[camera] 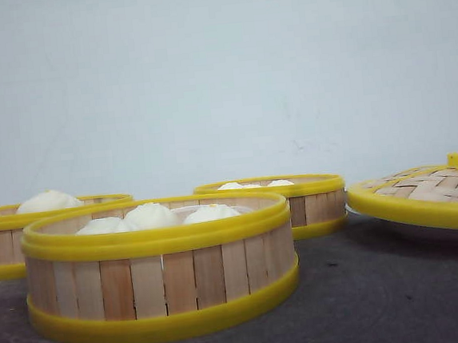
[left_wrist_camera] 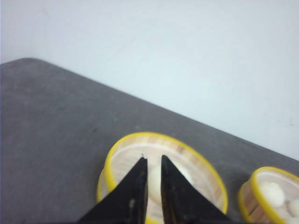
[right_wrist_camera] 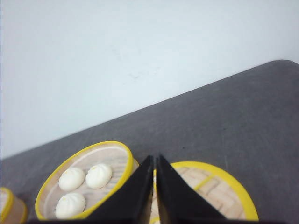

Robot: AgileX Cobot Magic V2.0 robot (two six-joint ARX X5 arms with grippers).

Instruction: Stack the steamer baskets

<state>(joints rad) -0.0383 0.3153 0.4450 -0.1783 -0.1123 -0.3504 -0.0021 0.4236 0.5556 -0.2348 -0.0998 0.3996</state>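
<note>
Yellow-rimmed steamer baskets [camera: 161, 270] sit unstacked on the counter [camera: 368, 296]; both arms' jaws nearly together, empty, and must part before the first grasp.

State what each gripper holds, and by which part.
Nothing. The left gripper hangs above a steamer basket, the right gripper above the woven lid; both jaws nearly closed, nothing between them.
</note>
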